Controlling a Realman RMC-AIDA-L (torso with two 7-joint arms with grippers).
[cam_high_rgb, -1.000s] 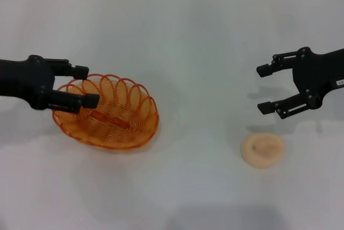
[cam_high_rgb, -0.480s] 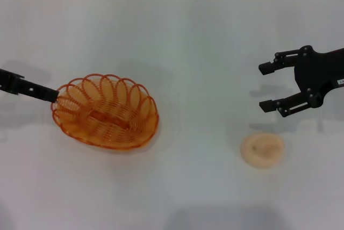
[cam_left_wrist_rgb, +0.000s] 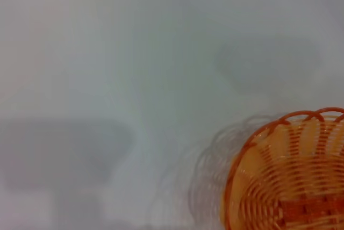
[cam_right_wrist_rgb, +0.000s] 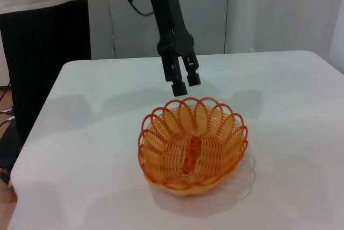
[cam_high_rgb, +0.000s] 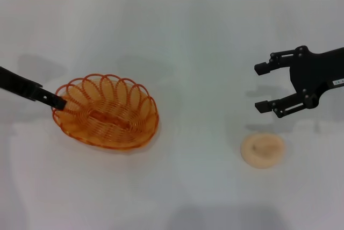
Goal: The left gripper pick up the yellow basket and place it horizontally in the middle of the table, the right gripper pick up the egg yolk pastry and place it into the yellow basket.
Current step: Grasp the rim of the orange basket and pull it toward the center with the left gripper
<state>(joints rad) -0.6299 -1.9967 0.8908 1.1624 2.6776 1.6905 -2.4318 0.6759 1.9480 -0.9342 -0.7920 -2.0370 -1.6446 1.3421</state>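
The yellow basket lies on the white table, left of the middle, long side across. It also shows in the right wrist view and in the left wrist view. My left gripper is at the basket's left end. In the right wrist view it hangs above the rim, fingers apart, holding nothing. The egg yolk pastry lies on the table at the right. My right gripper is open and empty, beyond the pastry.
Bare table lies between the basket and the pastry. In the right wrist view a person in dark trousers stands beside the table's left edge, left of the left arm.
My left gripper has moved left and down to the basket's rim and kept its fingers apart. The basket, the pastry and the right gripper have hardly moved.
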